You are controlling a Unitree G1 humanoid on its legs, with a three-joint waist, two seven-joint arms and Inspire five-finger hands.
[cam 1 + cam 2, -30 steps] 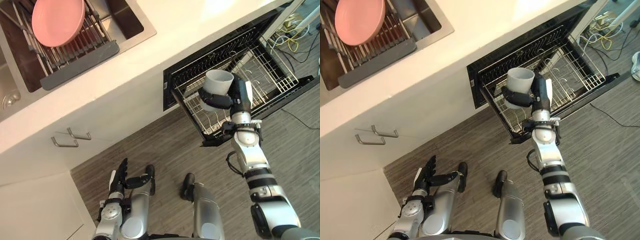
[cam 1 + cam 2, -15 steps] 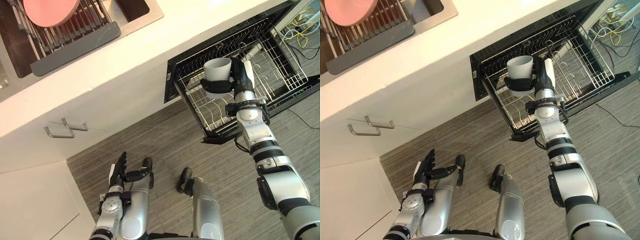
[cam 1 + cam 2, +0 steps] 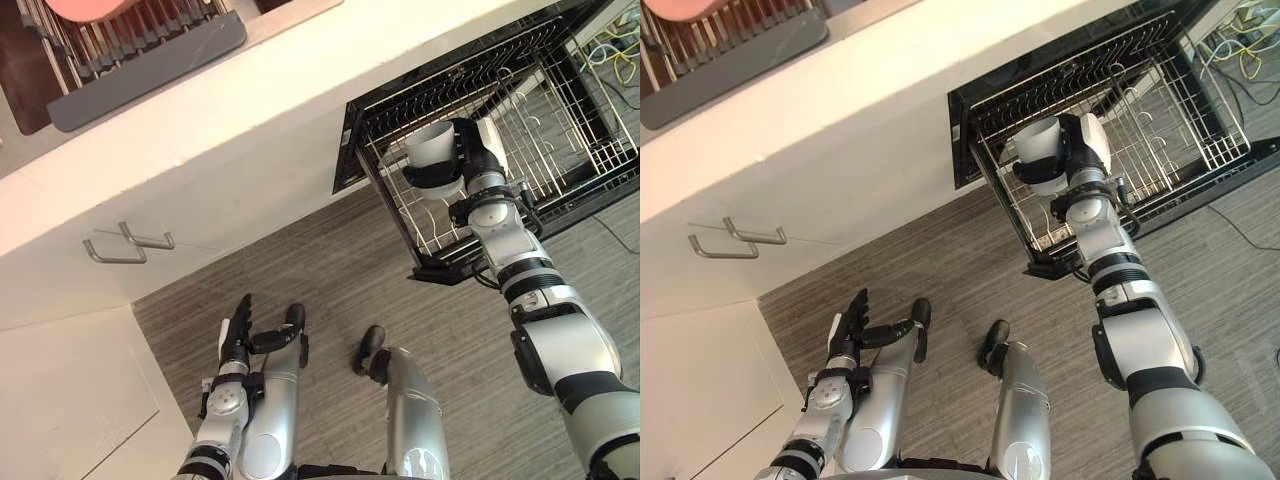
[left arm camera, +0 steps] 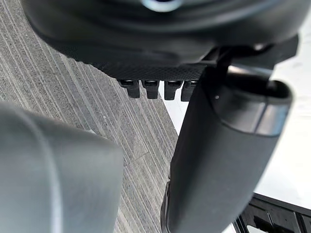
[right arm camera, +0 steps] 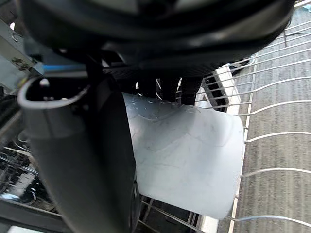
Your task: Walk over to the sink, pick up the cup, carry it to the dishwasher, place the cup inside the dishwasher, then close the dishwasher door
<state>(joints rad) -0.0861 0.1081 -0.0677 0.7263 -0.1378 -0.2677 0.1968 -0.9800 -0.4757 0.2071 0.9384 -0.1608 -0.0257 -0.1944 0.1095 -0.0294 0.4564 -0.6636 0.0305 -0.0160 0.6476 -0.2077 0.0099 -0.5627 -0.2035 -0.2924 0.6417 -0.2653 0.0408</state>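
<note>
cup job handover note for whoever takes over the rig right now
Right hand: shut on the pale grey round cup, held over the front corner of the dishwasher's pulled-out wire rack.
Left hand: open, idle, low over the grey wood-look floor.
Done: cup picked up and brought to the dishwasher.
Left: set cup in rack, release, close the open black door.

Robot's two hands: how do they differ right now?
The right hand is curled round a white cup; the left hand has straight fingers and holds nothing. The right hand is raised over the dishwasher's wire rack; the left hand hangs low above the floor. Both are dark.
</note>
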